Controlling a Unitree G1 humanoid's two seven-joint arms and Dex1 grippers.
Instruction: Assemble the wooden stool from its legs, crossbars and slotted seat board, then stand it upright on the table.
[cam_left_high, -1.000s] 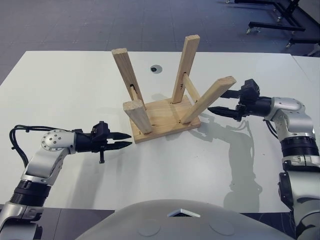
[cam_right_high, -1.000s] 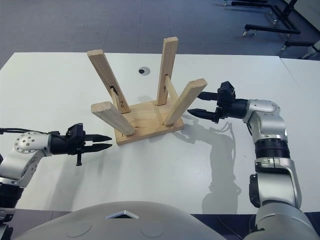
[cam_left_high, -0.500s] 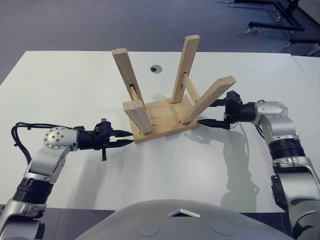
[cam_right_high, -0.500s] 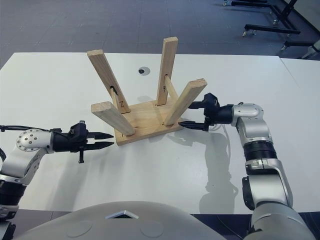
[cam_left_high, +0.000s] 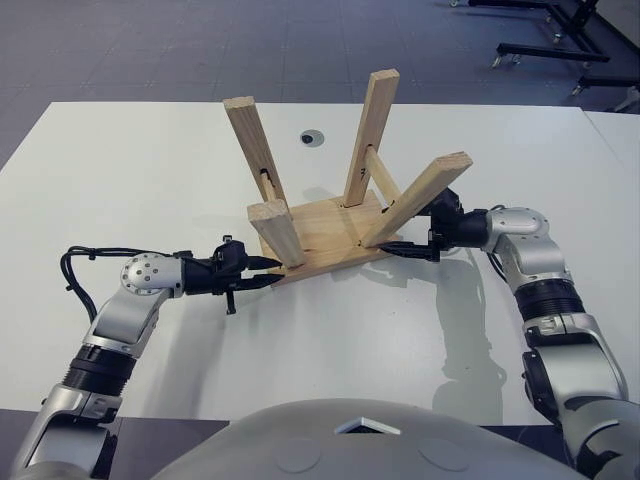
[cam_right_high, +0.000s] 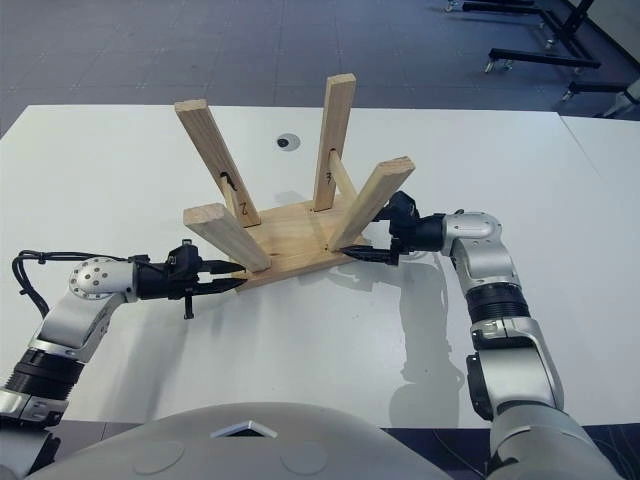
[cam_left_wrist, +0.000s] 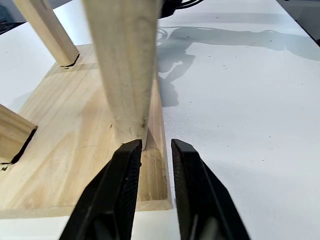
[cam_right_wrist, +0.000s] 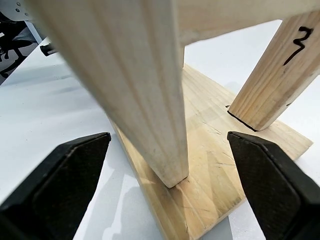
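**Left and right eye views.** Stereo pair on the head, looking forward and down from the near edge of the table (cam_left_high: 140, 160) to its far edge. Both share the upturned stool (cam_left_high: 320, 225) at mid-table.

**Left wrist view.** Just behind the left gripper (cam_left_wrist: 154, 146), facing low and very close over a corner of the seat board (cam_left_wrist: 75, 145).

**Right wrist view.** Equally close, looking between the spread fingers of the right gripper (cam_right_wrist: 168, 137) at the same board from its opposite side.

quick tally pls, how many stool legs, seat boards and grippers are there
legs: 4
seat board: 1
grippers: 2, the left gripper and the right gripper
total: 7
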